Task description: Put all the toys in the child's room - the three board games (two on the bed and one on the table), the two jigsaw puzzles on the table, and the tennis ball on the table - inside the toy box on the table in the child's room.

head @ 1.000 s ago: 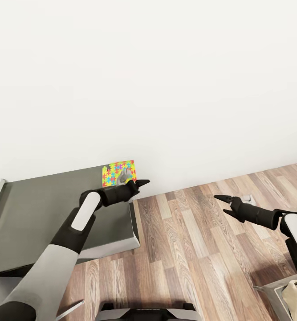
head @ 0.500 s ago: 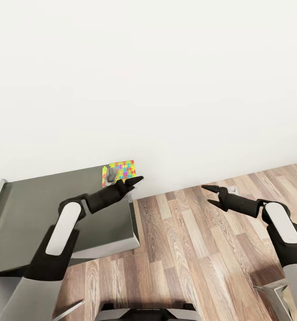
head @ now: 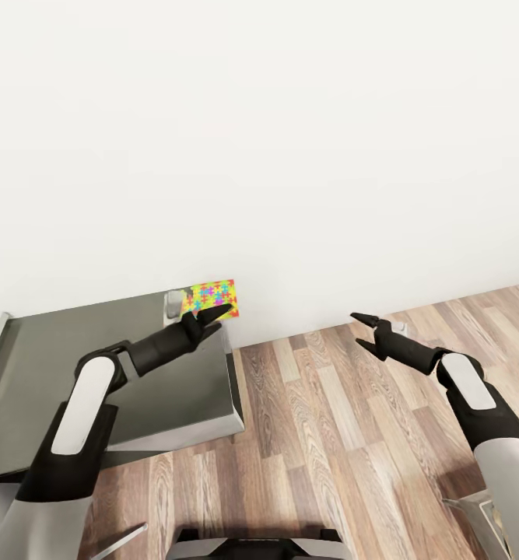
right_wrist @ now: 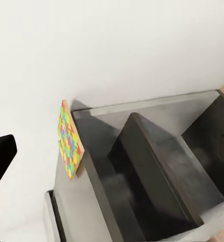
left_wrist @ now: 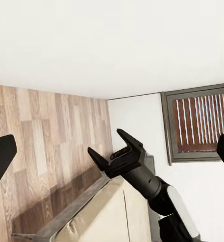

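Grey worktop (head: 72, 365) sits against the white wall (head: 290, 155), far left of the head view. A flat jigsaw puzzle (head: 211, 298), multicoloured, lies on the worktop's far right corner, up against the wall, corner slightly over the edge. A small grey patch shows just beside the puzzle on its left; can't tell what it is.

Left gripper (head: 215, 314) hangs over the worktop right by the puzzle's near edge, fingers parted w/ nothing between them. Contact w/ the puzzle: can't tell. The left arm (head: 88, 404) crosses the worktop's right half, covering part of it.

Right of the worktop: wood floor (head: 329, 435) running to the wall, no furniture between. Right gripper (head: 366, 330) hovers over the floor, well apart from the worktop, fingers spread, empty. A small pale part of its own wrist mount shows just behind it.

Right wrist view: the worktop reads as a dark grey unit w/ open compartments (right_wrist: 157, 176) split by a divider; nothing visible inside them. The puzzle (right_wrist: 69, 140) is at its corner next to the wall.

Left wrist view: the right gripper (left_wrist: 114, 153) w/ parted fingers over the floor (left_wrist: 41, 136), a slatted window (left_wrist: 202, 123) on the wall beyond it, and a beige box-like edge (left_wrist: 91, 212) below; can't tell what that box is.
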